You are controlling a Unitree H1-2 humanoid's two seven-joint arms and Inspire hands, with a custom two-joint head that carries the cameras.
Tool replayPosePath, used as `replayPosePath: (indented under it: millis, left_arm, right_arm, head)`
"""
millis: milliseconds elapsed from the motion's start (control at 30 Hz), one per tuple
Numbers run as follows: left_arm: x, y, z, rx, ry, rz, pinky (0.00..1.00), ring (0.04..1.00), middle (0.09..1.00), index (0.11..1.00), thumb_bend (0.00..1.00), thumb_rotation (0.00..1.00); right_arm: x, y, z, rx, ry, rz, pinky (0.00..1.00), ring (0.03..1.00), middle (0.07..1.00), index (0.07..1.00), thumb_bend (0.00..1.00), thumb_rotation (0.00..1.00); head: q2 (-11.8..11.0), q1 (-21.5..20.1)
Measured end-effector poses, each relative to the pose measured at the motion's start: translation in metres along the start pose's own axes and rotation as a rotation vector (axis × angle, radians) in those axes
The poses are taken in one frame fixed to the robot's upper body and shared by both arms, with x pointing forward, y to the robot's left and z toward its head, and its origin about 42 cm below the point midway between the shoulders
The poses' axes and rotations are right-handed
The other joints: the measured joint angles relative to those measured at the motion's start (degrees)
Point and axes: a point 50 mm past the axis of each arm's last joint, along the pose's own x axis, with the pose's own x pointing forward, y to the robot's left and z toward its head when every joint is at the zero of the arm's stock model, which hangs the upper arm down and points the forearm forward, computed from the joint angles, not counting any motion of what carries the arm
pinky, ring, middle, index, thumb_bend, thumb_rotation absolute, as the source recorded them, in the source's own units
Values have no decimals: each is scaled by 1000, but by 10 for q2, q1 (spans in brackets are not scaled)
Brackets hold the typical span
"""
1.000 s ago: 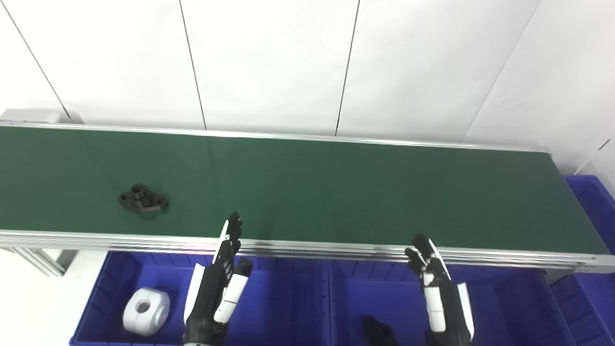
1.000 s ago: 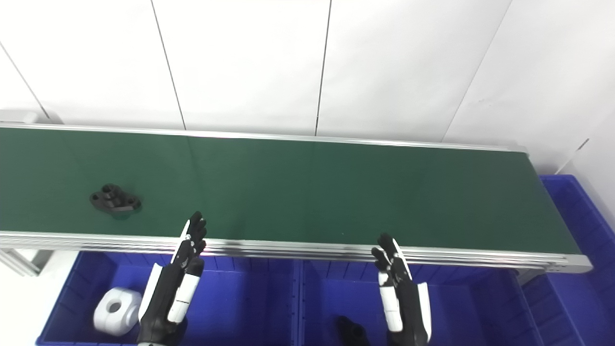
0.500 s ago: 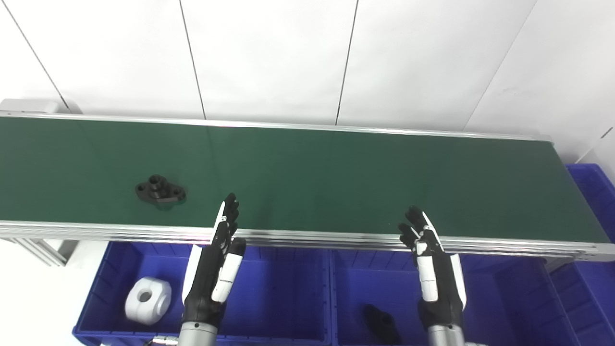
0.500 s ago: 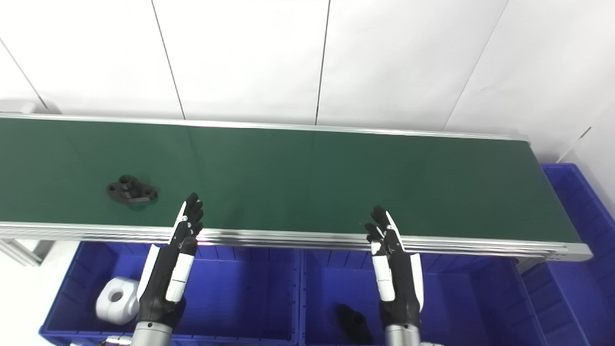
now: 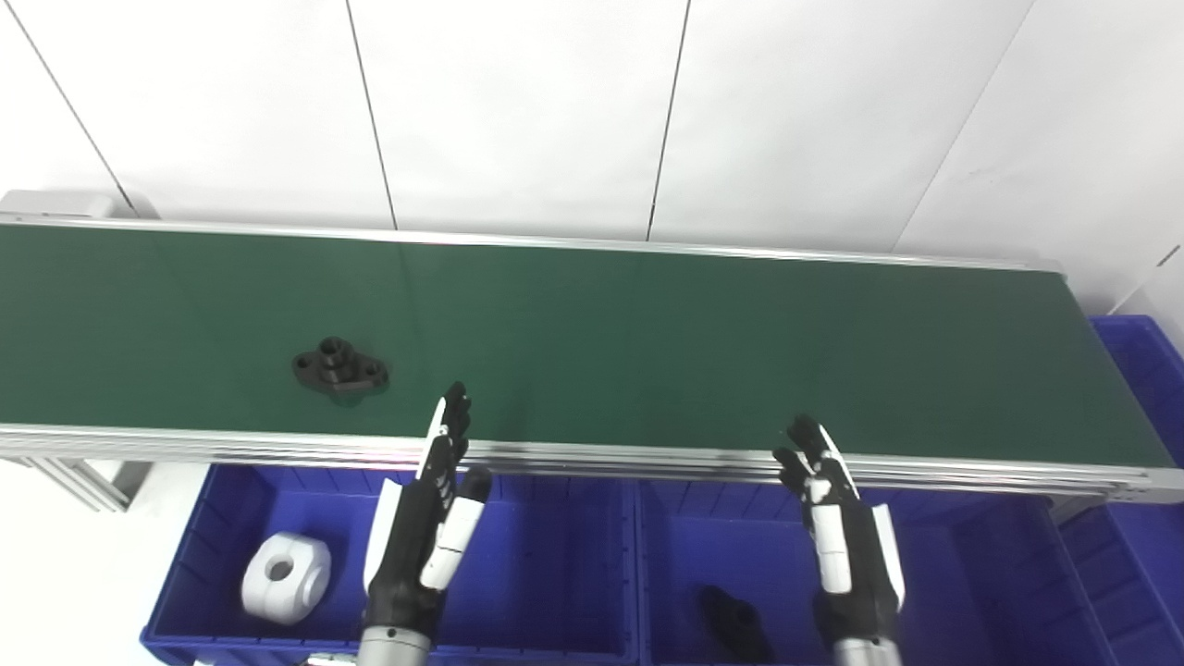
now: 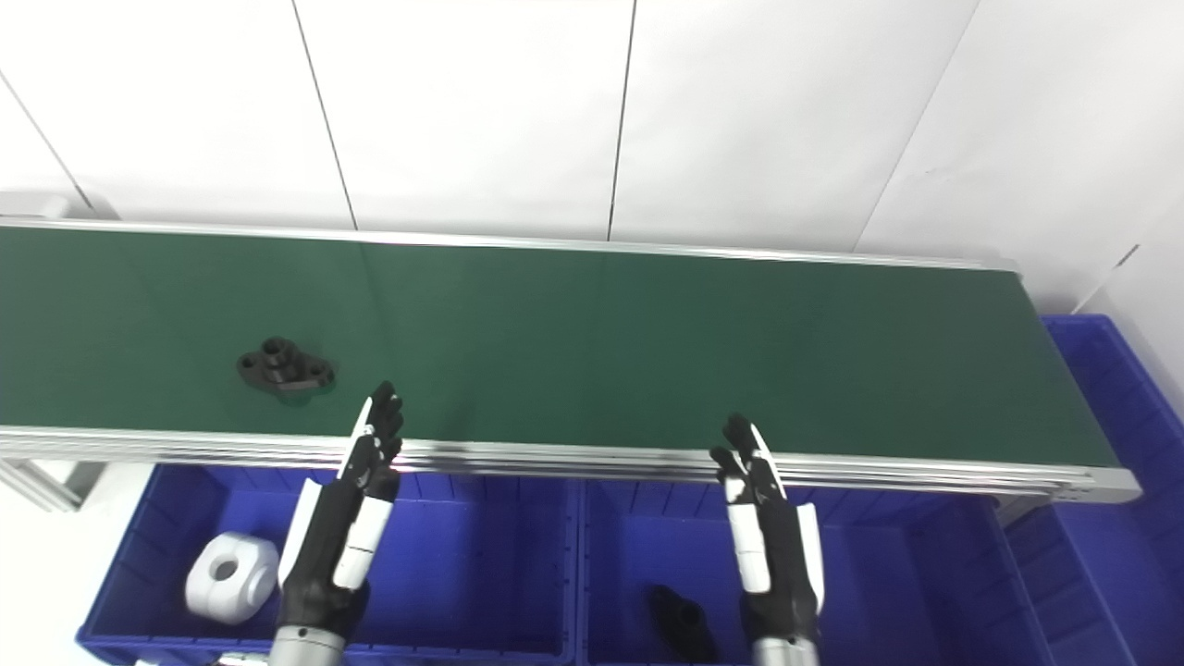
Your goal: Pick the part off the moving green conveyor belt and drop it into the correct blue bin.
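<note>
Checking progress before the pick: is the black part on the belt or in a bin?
On the belt: black flanged part lies on green conveyor belt.

long green conveyor belt [image 5: 647, 342] with aluminium side rails, running nine to three o'clock across view, single black flanged part [image 5: 339, 368] lying flat on it toward eight o'clock, near front rail

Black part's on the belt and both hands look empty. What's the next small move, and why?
Probably reach the left hand forward and slightly left over the black part. It is open and nearer than the right hand, and the part lies on the green belt just beyond its fingertips.
</note>
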Motion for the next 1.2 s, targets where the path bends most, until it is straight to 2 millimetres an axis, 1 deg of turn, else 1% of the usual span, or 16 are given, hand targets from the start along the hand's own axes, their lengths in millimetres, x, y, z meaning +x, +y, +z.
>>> replayPosePath:
  millis: [100, 133, 167, 200, 233, 267, 333, 400, 500, 567, 667, 767, 833, 900, 1100, 1200]
  left_arm:
    - [-1, -4, -4, 6, 12, 4, 1000, 998, 1000, 1000, 621, 924]
    - [-1, -4, -5, 11, 7, 8, 1000, 990, 1000, 1000, 606, 925]
    - [-2, -5, -6, 21, 3, 11, 1000, 985, 1000, 1000, 600, 922]
    - [-2, -5, -7, 25, -1, 13, 999, 982, 1000, 1000, 602, 909]
    - [-2, -5, -10, 25, 3, 16, 1000, 981, 1000, 1000, 603, 907]
    - [-2, -5, -12, 25, 12, 18, 1000, 981, 1000, 1000, 602, 899]
    - [-3, -6, -16, 25, 23, 18, 983, 977, 1000, 1000, 580, 889]
    - [-3, -6, -18, 25, 27, 21, 956, 975, 1000, 1000, 558, 878]
    - [-3, -5, -20, 25, 10, 26, 937, 968, 1000, 1000, 558, 874]
    - [-2, -5, -24, 27, 20, 33, 921, 962, 1000, 1000, 557, 875]
    - [-2, -4, -30, 29, 39, 48, 920, 956, 1000, 1000, 574, 873]
    - [-2, -4, -35, 30, 58, 61, 895, 947, 1000, 1000, 539, 887]
    - [-2, -4, -36, 30, 61, 60, 912, 949, 1000, 1000, 504, 863]
    - [-1, -5, -39, 33, 71, 56, 890, 938, 1000, 1000, 481, 839]
    - [-1, -5, -43, 50, 69, 49, 875, 929, 1000, 1000, 501, 830]
    - [-1, -6, -47, 55, 79, 44, 866, 930, 1000, 1000, 486, 825]
  right_arm:
    - [-2, -8, -10, 1, 15, -6, 912, 895, 926, 928, 812, 945]
    - [-3, -11, -13, -1, 13, -9, 906, 896, 926, 927, 809, 942]
    - [-3, -13, -16, -1, 8, -11, 905, 897, 926, 927, 810, 942]
    - [-4, -15, -19, 2, 10, -14, 909, 903, 931, 931, 817, 942]
    - [-4, -18, -22, 3, 8, -16, 909, 904, 932, 931, 818, 942]
    - [-5, -20, -25, 5, 6, -17, 909, 907, 934, 933, 823, 941]
    - [-6, -24, -30, 9, 14, -17, 912, 908, 938, 935, 830, 936]
    - [-6, -27, -36, 20, 15, -14, 915, 910, 941, 939, 812, 931]
    - [-6, -30, -41, 30, 10, -14, 922, 913, 943, 940, 803, 926]
    - [-4, -30, -44, 34, 13, -14, 921, 912, 944, 945, 813, 930]
    - [-2, -30, -43, 41, 6, -9, 934, 920, 954, 953, 808, 942]
    - [-1, -31, -46, 44, 1, -9, 936, 920, 952, 949, 782, 949]
    - [-1, -31, -47, 46, 4, -9, 952, 930, 958, 953, 777, 953]
    - [-1, -31, -47, 49, 4, -8, 965, 939, 964, 957, 777, 951]
    - [0, -32, -48, 45, 4, -6, 942, 925, 953, 954, 742, 964]
    - [-1, -32, -52, 42, 12, -5, 944, 925, 955, 957, 718, 972]
  head:
    - [-25, 24]
    - [-41, 39]
    - [-41, 39]
    - [-53, 47]
    - [-53, 47]
    - [-62, 54]
    - [-62, 54]
    - [-84, 67]
    - [-92, 75]
    - [-92, 75]
    - [-105, 82]
    - [-107, 83]
    - [-110, 86]
    - [-111, 87]
    - [-116, 86]
    - [-118, 86]
